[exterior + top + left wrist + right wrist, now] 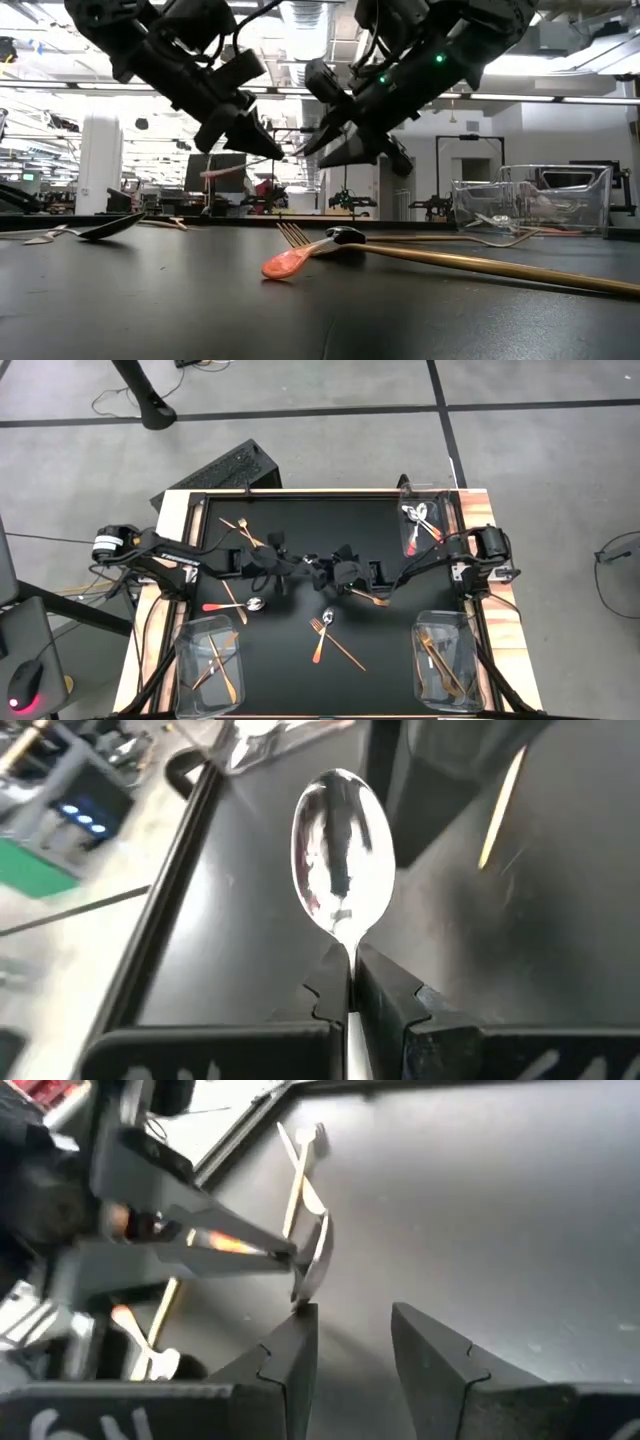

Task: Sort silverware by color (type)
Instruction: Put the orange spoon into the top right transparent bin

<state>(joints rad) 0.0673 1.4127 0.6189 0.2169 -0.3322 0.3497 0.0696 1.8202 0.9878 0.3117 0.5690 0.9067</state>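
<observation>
Above the middle of the black table, my left gripper [300,565] is shut on a silver spoon [340,855], whose shiny bowl sticks out past the fingertips. Facing it from the right, my right gripper [350,1325] stands open, with one fingertip [300,1320] right beside the bowl [318,1260]. On the table lie a spoon with an orange handle [320,632], a long gold fork [345,650], a red-handled spoon [232,605] and gold pieces [245,530]. My left gripper pinches the spoon's neck [349,952], just behind the bowl, between its two fingertips. The fingers lie along the handle, whose orange part [215,1240] runs back between them. The spoon is lifted clear of the table. Whether my right gripper's finger touches the bowl, I cannot tell.
Clear bins stand at three corners: near left [210,665] and near right [450,660] with gold pieces, far right [425,520] with silver, red-handled ones. A gold fork [365,597] lies under the right arm. The table has a raised rim [330,493].
</observation>
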